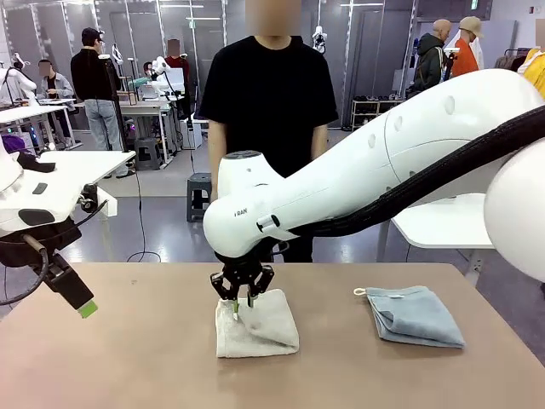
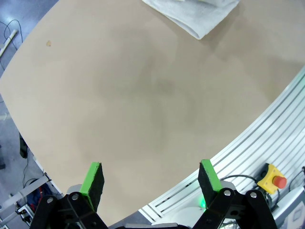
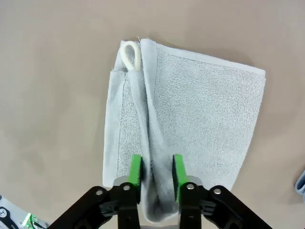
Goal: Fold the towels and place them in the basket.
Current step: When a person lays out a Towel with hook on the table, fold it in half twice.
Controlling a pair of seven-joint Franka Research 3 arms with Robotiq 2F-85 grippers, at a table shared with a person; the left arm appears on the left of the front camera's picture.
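The left gripper (image 1: 85, 308) hangs spread and empty over the tan table (image 1: 128, 358). At centre, the right gripper (image 1: 243, 300) straddles a raised ridge of the folded cream towel (image 1: 256, 328), jaws partly apart. The blue-grey towel (image 1: 415, 315) lies folded to the right. Basketing probably remains. A person (image 1: 268, 94) stands beyond; workbenches fill the room.

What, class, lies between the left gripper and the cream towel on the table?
Nothing visible does. The left gripper hovers with open jaws near the table's left edge, and bare table runs from it to the cream towel. The right gripper sits on that towel's far side.
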